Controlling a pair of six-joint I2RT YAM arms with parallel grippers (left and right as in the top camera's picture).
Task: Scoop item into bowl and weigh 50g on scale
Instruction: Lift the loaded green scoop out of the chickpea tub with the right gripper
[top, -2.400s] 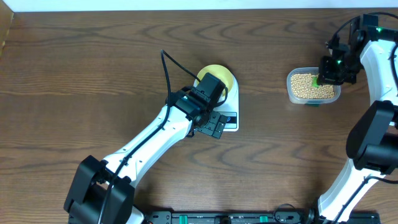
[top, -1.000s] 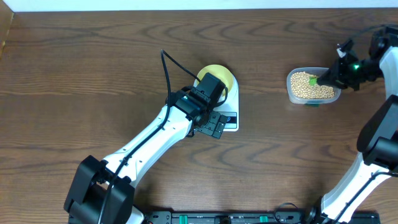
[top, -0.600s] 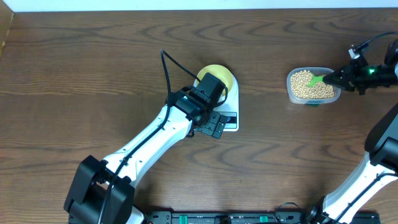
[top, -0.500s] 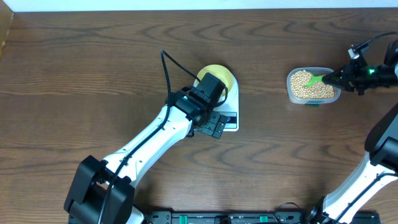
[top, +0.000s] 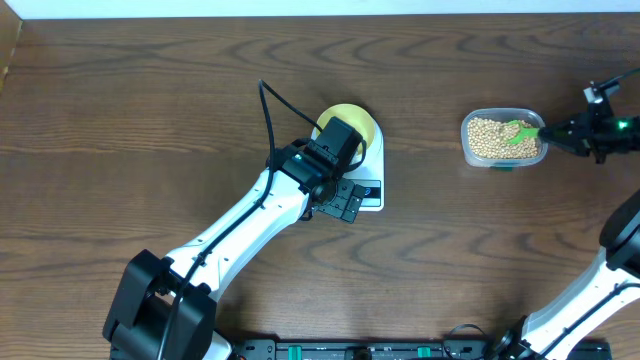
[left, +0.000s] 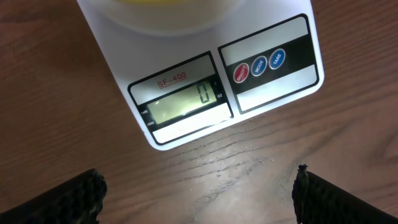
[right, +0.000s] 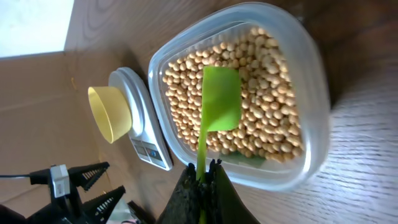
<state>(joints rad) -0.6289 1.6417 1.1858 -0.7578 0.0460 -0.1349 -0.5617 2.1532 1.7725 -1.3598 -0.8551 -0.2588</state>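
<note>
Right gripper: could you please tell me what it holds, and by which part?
The right gripper is shut on a green scoop, pinching the end of its thin handle.

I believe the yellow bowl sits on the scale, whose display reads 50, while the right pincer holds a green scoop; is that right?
Not quite: the left wrist view shows the display on the scale reading 0, not 50; the rest holds.
</note>
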